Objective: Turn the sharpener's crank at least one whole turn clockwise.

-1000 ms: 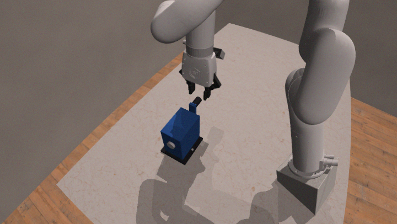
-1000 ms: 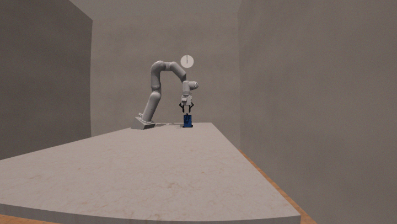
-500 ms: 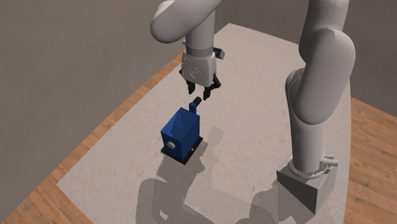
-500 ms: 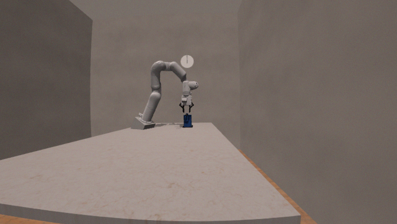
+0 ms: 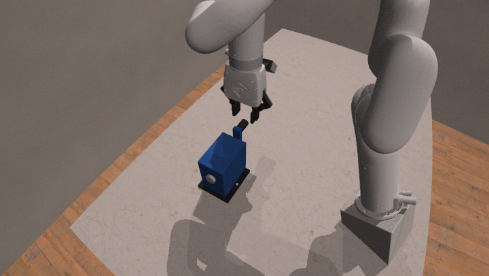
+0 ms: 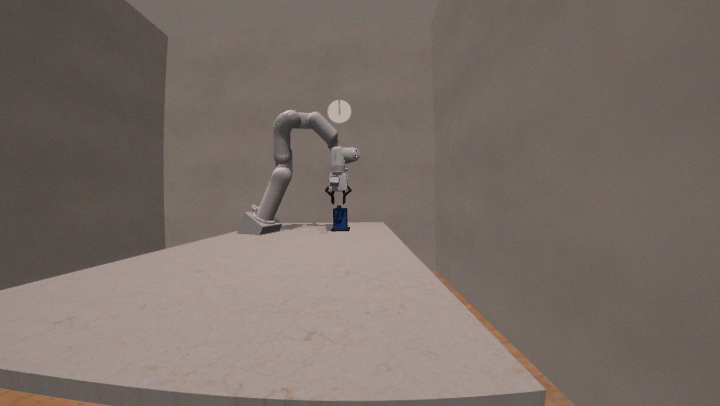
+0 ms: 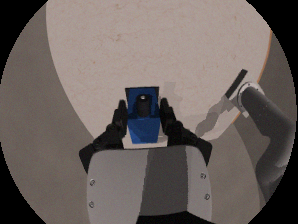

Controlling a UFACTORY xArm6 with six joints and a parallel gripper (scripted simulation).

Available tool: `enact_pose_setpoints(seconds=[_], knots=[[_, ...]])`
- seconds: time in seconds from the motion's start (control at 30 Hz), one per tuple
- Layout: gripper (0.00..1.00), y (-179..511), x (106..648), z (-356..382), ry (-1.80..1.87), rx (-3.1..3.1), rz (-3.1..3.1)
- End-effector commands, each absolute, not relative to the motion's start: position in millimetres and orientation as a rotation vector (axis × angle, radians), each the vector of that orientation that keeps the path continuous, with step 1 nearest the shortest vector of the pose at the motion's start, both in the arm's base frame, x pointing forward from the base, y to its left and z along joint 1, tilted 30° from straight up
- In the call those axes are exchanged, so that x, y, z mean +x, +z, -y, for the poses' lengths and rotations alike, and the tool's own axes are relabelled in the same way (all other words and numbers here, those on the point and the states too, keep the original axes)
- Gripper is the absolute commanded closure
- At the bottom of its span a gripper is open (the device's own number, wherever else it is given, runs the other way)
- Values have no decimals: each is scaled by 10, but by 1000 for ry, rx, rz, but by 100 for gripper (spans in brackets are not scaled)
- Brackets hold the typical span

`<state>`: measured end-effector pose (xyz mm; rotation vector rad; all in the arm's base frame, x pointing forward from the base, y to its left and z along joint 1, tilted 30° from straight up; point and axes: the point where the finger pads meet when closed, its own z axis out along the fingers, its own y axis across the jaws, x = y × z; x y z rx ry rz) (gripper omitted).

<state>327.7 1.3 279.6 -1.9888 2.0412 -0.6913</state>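
Observation:
The blue pencil sharpener [image 5: 224,161] [image 6: 342,218] [image 7: 143,125] stands on a black base plate [image 5: 236,190] on the table. Its blue crank arm [image 5: 237,132] points straight up, with the black knob [image 5: 243,124] [image 7: 143,103] at the top. My gripper [image 5: 244,115] [image 6: 338,200] [image 7: 143,106] points straight down, right above the knob. Its black fingers are open and stand on either side of the knob, a little above it. In the wrist view the knob shows between the two fingertips. Nothing is held.
The arm's base [image 5: 378,222] [image 6: 257,224] stands on the table to the right of the sharpener. The marble table top [image 5: 301,113] ends in a wooden edge [image 5: 143,140] at the left. A round white dial [image 6: 338,110] hangs on the back wall.

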Motion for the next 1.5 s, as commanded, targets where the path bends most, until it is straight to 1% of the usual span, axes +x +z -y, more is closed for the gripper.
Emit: enact_pose_setpoints(seconds=[0.0, 1.47], knots=[[46, 2804, 3281, -14, -693, -1987, -2040], [46, 2498, 3445, 51, -693, -1987, -2040]])
